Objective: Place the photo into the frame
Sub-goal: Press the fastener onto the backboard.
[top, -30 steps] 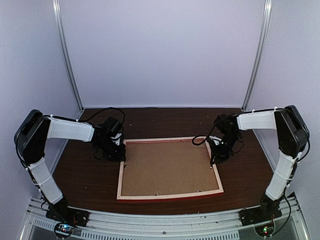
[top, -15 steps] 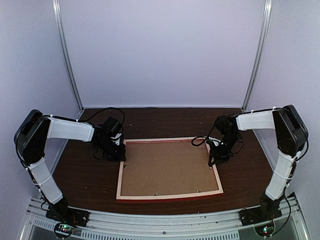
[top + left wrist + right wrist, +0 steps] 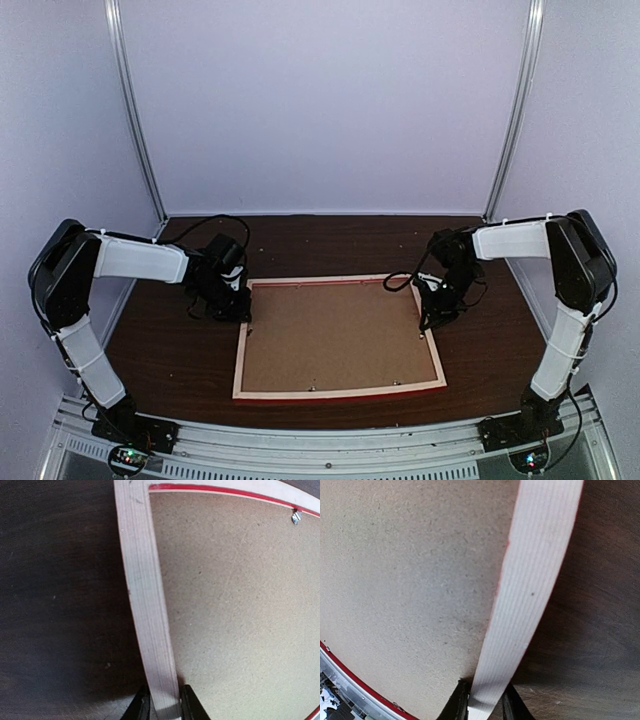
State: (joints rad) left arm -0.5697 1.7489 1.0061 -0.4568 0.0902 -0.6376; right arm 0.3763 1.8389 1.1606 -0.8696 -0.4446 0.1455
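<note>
Currently your frame (image 3: 241, 360) lies flat on the dark wood counter (image 3: 170, 350), back side up with its pale pinkish rails showing, roughly midway between the two arms. From the top view you can see a thin red line along its near edge. Brown backing board (image 3: 335, 335) fills the opening, sitting inside the rails. One small metal tab (image 3: 296, 516) shows at the board's edge in the left wrist view, just beside a red strip along the rail's inner side. Your left claw (image 3: 162, 706) is clamped on the frame's left rail, close to the far-left corner. One of its fingers (image 3: 141, 707) sits on the outer side over the counter and the other on the inner side over the board, both pressed against the rail. Your right claw (image 3: 482, 702) is clamped on the right rail, in its far half. Same arrangement there: the rail is pinched between the tips, one at the board's edge and one on the counter side. Both arms reach inward from their bases, wrists low over the rails. You cannot tell from these views whether the frame is raised off the counter at either grip. Cables loop behind both wrists.
</note>
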